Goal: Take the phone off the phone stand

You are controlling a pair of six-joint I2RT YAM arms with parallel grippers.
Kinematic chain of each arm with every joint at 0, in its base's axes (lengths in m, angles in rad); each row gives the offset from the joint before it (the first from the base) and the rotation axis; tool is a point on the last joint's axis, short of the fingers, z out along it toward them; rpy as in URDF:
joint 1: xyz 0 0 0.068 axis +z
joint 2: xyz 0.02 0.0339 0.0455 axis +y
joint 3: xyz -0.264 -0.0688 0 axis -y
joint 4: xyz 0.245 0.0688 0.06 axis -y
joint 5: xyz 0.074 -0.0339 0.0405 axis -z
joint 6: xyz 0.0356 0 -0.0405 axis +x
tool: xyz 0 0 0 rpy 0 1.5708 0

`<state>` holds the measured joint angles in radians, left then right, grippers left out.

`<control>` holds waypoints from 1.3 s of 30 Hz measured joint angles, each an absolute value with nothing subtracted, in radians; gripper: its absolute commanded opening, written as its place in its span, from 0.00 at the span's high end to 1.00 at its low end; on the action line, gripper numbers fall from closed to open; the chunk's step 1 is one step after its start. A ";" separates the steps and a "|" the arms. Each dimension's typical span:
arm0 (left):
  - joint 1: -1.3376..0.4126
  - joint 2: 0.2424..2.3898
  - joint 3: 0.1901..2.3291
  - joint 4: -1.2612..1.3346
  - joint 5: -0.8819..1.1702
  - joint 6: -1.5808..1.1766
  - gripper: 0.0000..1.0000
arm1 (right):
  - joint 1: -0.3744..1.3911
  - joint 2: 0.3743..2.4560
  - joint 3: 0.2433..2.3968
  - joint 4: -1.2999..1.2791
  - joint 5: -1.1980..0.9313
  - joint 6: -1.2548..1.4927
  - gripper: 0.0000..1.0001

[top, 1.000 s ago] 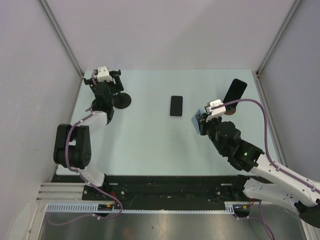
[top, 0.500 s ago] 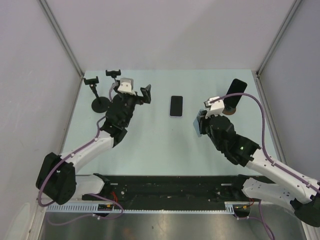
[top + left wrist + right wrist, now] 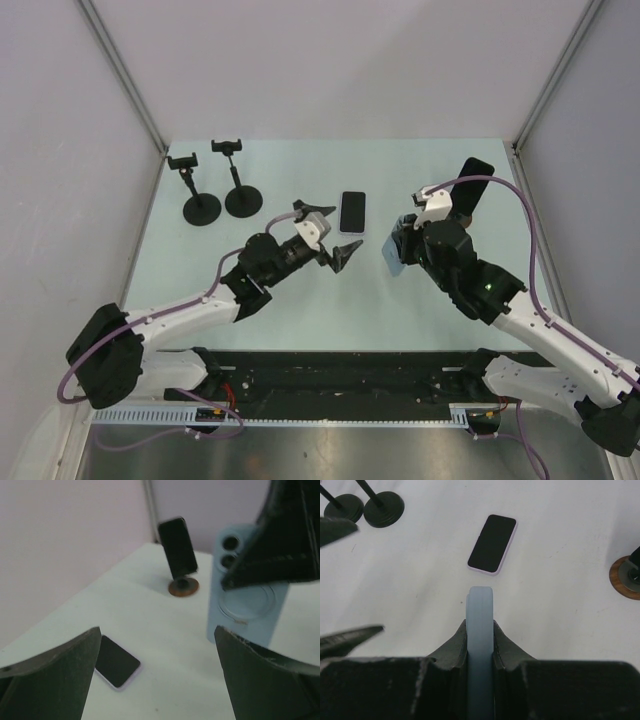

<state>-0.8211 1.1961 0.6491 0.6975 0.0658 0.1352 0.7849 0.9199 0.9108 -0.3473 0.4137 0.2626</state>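
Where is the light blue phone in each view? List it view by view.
Top external: light blue phone right of centre.
Left wrist: the phone stands upright at right.
Right wrist: the phone edge-on at bottom centre.
Shared landmark: the dark-screened phone lying flat.

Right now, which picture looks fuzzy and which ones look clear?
Left wrist view: fuzzy all over, the light blue phone and the propped-up dark phone both smeared. Right wrist view: the flat phone is crisp, the nearest parts soft. Top external view: sharp, evenly lit, no glare.
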 measured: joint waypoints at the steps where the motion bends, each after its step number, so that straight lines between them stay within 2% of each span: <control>1: -0.830 1.209 0.649 0.698 0.106 0.142 0.00 | 0.785 0.920 0.911 -0.350 0.405 0.263 1.00; 7: -0.868 1.267 0.649 0.693 0.288 0.167 0.00 | 0.783 0.920 0.911 -0.361 0.346 0.262 1.00; 14: -0.888 1.319 0.675 0.692 0.370 0.165 0.00 | 0.783 0.919 0.912 -0.361 0.273 0.263 1.00; 39: -0.947 1.441 0.737 0.686 0.358 0.112 0.00 | 0.797 0.921 0.915 -0.323 0.224 0.300 1.00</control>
<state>-0.9466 1.4414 0.7368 0.6857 0.3576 0.1120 0.7971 0.9215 0.9154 -0.3225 0.2237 0.3000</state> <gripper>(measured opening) 0.996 0.174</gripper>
